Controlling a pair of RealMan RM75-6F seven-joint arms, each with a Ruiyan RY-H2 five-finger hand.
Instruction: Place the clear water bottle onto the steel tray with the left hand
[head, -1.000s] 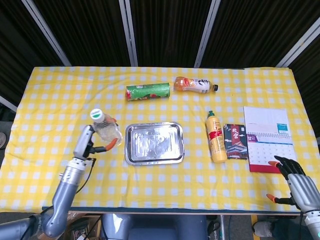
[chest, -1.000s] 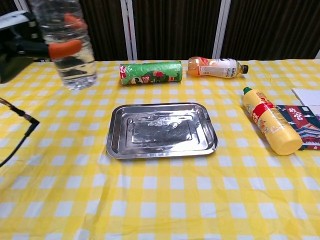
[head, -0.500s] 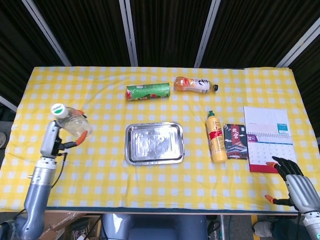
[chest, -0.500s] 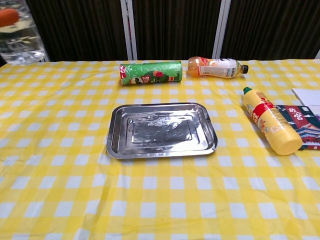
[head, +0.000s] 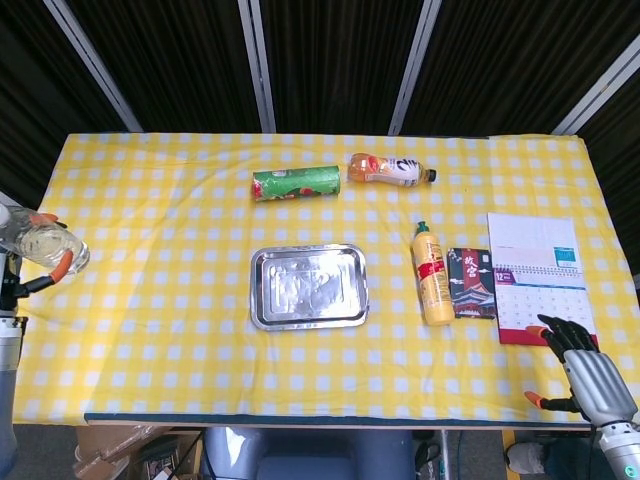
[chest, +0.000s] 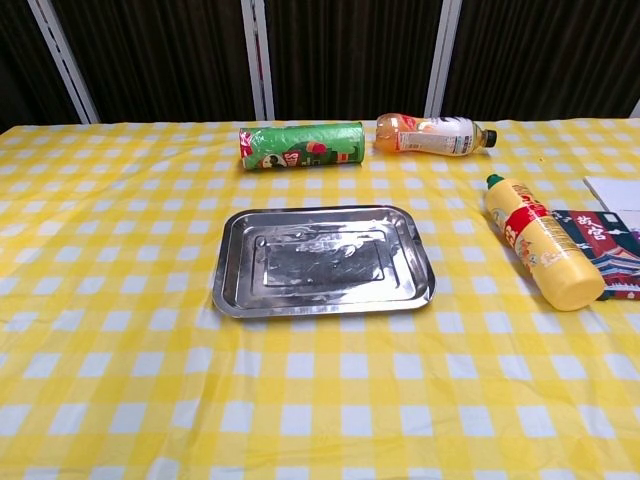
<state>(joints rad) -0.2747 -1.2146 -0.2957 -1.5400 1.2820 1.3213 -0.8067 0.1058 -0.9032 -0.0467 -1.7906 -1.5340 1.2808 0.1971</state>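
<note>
The clear water bottle (head: 36, 243) is in the air at the far left edge of the head view, over the table's left edge and tilted. My left hand (head: 12, 283) grips it, orange fingertips wrapped over its body; most of the hand is cut off by the frame. The steel tray (head: 258, 290) lies empty at the table's middle, also in the chest view as the steel tray (chest: 222, 292). My right hand (head: 583, 375) hangs off the table's front right corner, fingers apart and holding nothing. The chest view shows neither hand nor the bottle.
A green snack can (head: 296, 184) and an orange drink bottle (head: 390, 170) lie behind the tray. To its right lie a yellow bottle (head: 433, 274), a dark booklet (head: 471, 283) and a calendar (head: 536, 272). A yellow checked cloth covers the table.
My left hand has carried the bottle far to the left, away from the tray and to above the table's left edge; it has left the chest view. The right hand has barely moved.
</note>
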